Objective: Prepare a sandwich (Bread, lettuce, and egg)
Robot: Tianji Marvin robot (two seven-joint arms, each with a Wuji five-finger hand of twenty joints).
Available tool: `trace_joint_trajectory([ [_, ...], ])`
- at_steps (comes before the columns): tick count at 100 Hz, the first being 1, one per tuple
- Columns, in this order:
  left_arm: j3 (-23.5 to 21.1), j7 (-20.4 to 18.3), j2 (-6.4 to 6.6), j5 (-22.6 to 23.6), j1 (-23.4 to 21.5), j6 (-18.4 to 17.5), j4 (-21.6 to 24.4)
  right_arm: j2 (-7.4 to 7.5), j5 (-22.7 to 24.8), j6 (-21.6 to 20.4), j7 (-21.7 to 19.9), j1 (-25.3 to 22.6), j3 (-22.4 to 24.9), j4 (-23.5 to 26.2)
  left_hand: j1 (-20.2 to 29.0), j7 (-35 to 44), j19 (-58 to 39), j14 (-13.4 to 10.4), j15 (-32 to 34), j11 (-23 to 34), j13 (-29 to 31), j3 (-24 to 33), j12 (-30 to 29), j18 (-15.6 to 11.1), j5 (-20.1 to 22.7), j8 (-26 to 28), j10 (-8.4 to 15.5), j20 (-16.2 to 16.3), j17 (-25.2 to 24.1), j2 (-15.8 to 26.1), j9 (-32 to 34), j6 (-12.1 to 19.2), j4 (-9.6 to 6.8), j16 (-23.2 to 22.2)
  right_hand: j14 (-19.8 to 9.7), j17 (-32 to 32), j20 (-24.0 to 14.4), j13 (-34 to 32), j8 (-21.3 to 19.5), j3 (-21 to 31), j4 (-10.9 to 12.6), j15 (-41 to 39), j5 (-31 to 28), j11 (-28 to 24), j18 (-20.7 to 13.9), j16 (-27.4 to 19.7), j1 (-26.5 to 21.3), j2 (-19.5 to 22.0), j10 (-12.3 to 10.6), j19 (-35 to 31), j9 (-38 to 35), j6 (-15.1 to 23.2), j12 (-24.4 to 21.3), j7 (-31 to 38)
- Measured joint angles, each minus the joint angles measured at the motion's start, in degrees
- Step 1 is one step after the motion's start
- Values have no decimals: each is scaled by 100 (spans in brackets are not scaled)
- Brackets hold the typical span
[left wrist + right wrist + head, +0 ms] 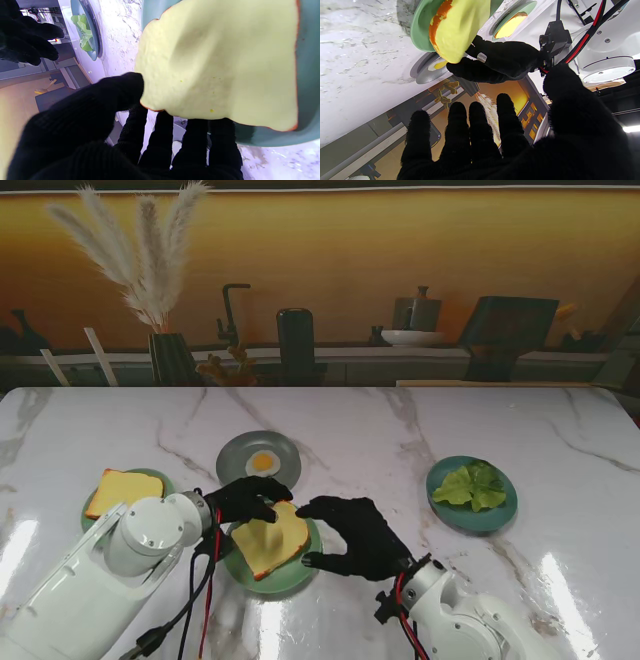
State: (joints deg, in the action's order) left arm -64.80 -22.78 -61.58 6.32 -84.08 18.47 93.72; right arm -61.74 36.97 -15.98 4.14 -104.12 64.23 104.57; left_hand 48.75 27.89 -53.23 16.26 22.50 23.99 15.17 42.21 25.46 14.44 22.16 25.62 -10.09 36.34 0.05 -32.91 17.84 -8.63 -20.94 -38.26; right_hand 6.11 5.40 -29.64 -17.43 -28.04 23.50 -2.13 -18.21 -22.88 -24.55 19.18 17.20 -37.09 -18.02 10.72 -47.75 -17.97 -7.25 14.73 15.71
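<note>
1. Left robot hand [248, 498] grasps the bread slice [270, 539] at its far edge; thumb [120, 91] on top, fingers [160, 140] underneath, as the left wrist view shows. The pinch at one edge tips the slice, so the held side sits raised while the near side rests on the green plate [300, 572] at the centre of the tabletop [380, 430]. My reading: the slice is being laid down as the sandwich base.
2. Right robot hand [355, 535] is released, fingers spread, holding nothing, just beside the plate on its right, probably ready to steady or take the next item.
3. The slice looks pale yellow with a thin orange-brown crust; it bends where held, so soft.
4. Egg [263, 463] sits on a grey plate [240, 450] just beyond the green one. Lettuce [472, 486] lies on a teal plate [445, 510] well to the right. A second bread slice [123, 491] waits on a plate at the left.
</note>
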Motion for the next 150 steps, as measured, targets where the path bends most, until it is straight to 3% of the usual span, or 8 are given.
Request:
trace_joint_trajectory([
  [15,-75,4,2,14,-55,-121,22,0,-1,1,0,0,0,1,-112,-197,425,-49,-188,-107,-132,-247,-154,-31,-49,-312,0,-174,-164,-1,-112,-1,526,174,0,2,0,0,0,0,0,0,0,0,1,0,0,0,0,0,0,-1,0,0],
  [28,-115,-52,18,31,-85,-265,25,1,-1,2,-3,-4,3,5,-230,-332,678,-65,-319,-239,-276,-448,-265,-31,-125,-397,0,-307,-237,-2,-314,-1,697,285,0,3,0,0,0,0,0,0,0,0,1,0,0,0,0,0,0,-1,0,0],
  [58,-566,85,12,249,-514,-981,315,0,31,-1,22,-16,27,10,-317,-354,780,-66,-399,-241,-295,-698,-297,-31,-228,-406,0,-430,-300,-2,-316,4,695,411,0,3,0,0,0,0,0,0,0,0,1,0,0,0,0,0,0,-1,0,0],
  [64,-700,157,7,407,-623,-1182,373,-2,59,-1,36,-29,57,14,-377,-356,912,-66,-408,-242,-296,-901,-298,-88,-287,-413,0,-545,-329,-2,-318,10,874,421,0,4,0,0,0,0,0,0,0,0,1,0,0,0,0,1,0,-1,0,0],
  [68,-784,203,7,486,-694,-1239,424,-4,85,0,45,-40,85,20,-377,-338,1060,-79,-541,-293,-394,-977,-325,-94,-287,-414,0,-648,-363,-2,-326,13,1258,487,0,4,0,0,0,0,0,0,0,0,1,0,0,0,0,1,0,-1,0,0],
  [81,-1111,359,4,749,-958,-1749,567,-11,202,29,80,-86,206,57,-507,-512,1582,-122,-714,-532,-549,-1159,-516,-156,-448,-500,0,-1077,-364,143,-520,78,1503,743,0,4,0,0,0,0,0,0,0,0,1,0,0,0,0,1,0,-1,0,0],
  [98,-1487,933,-18,1074,-1358,-2527,652,-24,515,133,157,-146,444,109,-661,-424,2009,-186,-840,-607,-702,-1267,-684,-227,-474,-558,0,-1395,-364,201,-522,150,1503,910,0,4,0,0,0,0,0,0,0,0,1,0,0,0,0,1,0,-1,0,0],
  [150,-2256,437,152,1368,-2511,-3851,1005,0,1413,690,254,-115,1111,-95,-918,-461,2314,-241,-888,-747,-701,-1939,-717,-228,-660,-533,46,-1526,-364,663,-522,296,1666,968,0,-127,0,0,0,0,0,0,0,0,1,0,0,-17,0,1,-6,-104,0,0],
])
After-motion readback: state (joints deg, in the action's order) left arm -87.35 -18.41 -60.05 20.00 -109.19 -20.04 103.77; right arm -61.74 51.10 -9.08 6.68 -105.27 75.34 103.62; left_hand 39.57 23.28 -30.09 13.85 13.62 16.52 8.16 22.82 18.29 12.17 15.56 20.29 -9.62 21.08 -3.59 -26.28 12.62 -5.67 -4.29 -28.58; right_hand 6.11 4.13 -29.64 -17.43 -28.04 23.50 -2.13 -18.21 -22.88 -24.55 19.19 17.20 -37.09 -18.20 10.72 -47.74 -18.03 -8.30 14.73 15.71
